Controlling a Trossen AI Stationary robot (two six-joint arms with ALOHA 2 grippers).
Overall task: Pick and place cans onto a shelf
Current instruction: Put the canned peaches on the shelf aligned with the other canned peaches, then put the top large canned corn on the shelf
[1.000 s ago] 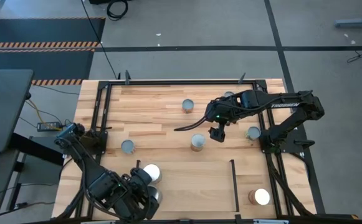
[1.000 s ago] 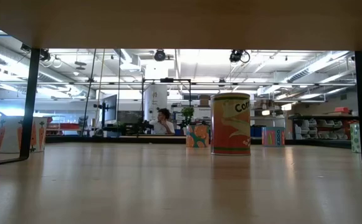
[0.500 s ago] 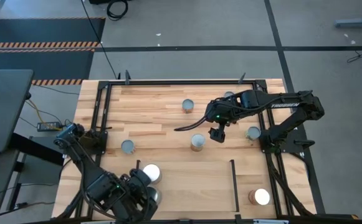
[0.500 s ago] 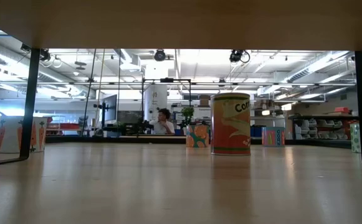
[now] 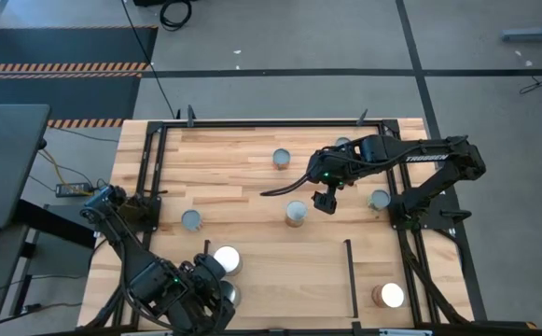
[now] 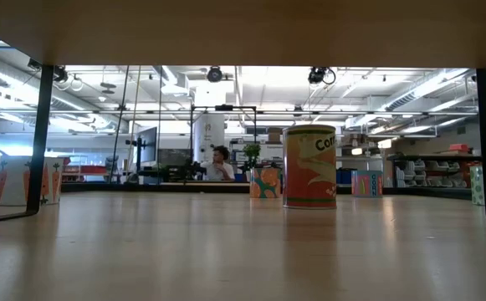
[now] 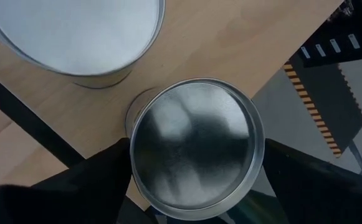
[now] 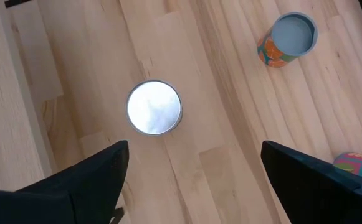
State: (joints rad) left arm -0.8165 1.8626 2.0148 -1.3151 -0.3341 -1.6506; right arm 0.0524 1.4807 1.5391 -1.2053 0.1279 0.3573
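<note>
The left gripper (image 7: 190, 208) is down at the table's near left corner, its dark fingers (image 7: 93, 180) open either side of a grey can (image 7: 192, 149). A white-topped can (image 5: 226, 259) stands touching or just beside it. The grey can's lid is dull brushed metal, round with a raised rim.

The right gripper (image 5: 325, 201) hangs over mid-table, fingers spread wide above a shiny-topped can (image 8: 154, 107) (next in line, I'd guess). Others stand scattered on the planks.

Left gripper (image 5: 216, 301) — tips either side of the can
</note>
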